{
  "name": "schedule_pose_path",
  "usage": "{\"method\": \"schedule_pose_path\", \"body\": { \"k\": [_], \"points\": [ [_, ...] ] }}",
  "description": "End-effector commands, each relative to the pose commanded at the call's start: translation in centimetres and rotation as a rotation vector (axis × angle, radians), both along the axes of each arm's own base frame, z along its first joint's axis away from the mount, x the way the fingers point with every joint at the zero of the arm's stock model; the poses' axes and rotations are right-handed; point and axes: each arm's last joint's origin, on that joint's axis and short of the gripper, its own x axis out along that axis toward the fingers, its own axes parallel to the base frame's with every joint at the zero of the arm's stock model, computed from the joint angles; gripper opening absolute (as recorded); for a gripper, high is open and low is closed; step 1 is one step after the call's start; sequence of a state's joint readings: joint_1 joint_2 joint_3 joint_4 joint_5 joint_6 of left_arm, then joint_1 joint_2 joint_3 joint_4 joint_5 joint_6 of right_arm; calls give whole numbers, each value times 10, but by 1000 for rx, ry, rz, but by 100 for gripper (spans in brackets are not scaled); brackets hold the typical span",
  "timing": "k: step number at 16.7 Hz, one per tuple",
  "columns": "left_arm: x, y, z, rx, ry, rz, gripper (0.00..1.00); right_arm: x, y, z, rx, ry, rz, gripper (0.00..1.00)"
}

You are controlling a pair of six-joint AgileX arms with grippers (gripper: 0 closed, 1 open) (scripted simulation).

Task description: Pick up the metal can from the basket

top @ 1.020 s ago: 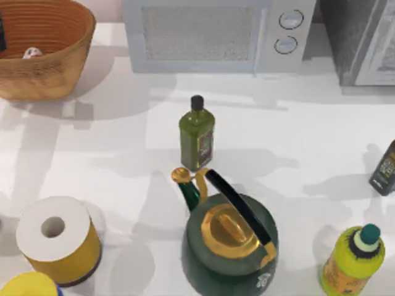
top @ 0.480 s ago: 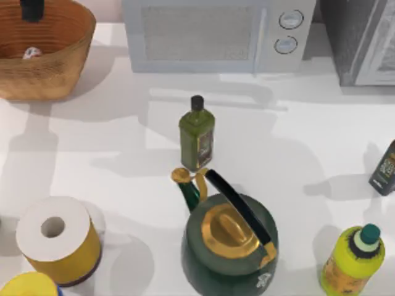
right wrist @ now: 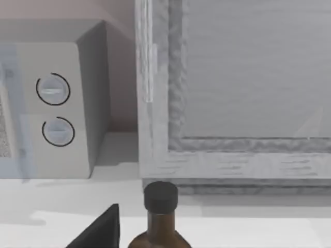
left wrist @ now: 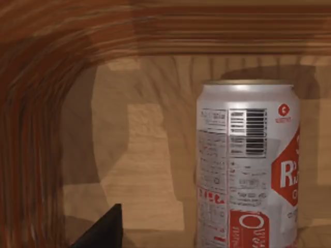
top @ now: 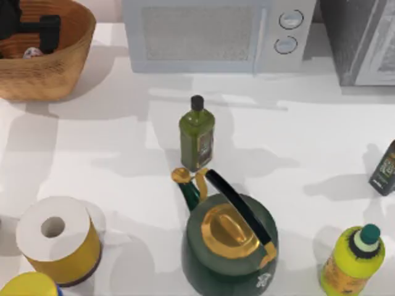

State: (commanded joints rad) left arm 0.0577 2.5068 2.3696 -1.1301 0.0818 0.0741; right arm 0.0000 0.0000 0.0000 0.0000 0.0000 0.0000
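The orange-brown wicker basket [top: 55, 71] stands at the table's back left corner. The metal can [top: 31, 53] lies inside it; a small white and red patch of it shows against the near wall. In the left wrist view the can [left wrist: 245, 165] is close, white with red marks and a barcode, on the basket's woven floor [left wrist: 134, 155]. My left gripper [top: 28, 28] hangs open over the basket's inside, just behind the can and apart from it. One dark fingertip [left wrist: 101, 232] shows beside the can. My right arm is parked; its fingertip [right wrist: 101, 230] points at the back right of the table.
A white microwave [top: 210, 34] stands along the back, with a grey cabinet [top: 364, 40] to its right. A green bottle [top: 197, 135], a green and gold kettle [top: 229, 246], a yellow-wrapped paper roll [top: 58, 240], a yellow bottle [top: 353, 259] and a dark bottle [top: 385, 168] stand on the table.
My left gripper has moved from the basket's left edge to over its inside and looks larger and nearer the can. Nothing else has moved.
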Motion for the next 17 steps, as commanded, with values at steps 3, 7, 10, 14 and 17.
{"method": "schedule_pose_path", "body": {
  "k": [3, 7, 10, 14, 17],
  "points": [
    [1, 0, -2, 0, 4, 0, 100, 0, 0, 0, 0, 0, 0, 100],
    [2, -3, -4, 0, 3, -6, 100, 0, 0, 0, 0, 0, 0, 100],
    [10, -2, -28, 0, 4, 0, 100, 0, 0, 0, 0, 0, 0, 100],
    [19, -3, -59, 0, 4, 0, 100, 0, 0, 0, 0, 0, 0, 100],
    [19, -3, -59, 0, 4, 0, 100, 0, 0, 0, 0, 0, 0, 100]
  ]
}}
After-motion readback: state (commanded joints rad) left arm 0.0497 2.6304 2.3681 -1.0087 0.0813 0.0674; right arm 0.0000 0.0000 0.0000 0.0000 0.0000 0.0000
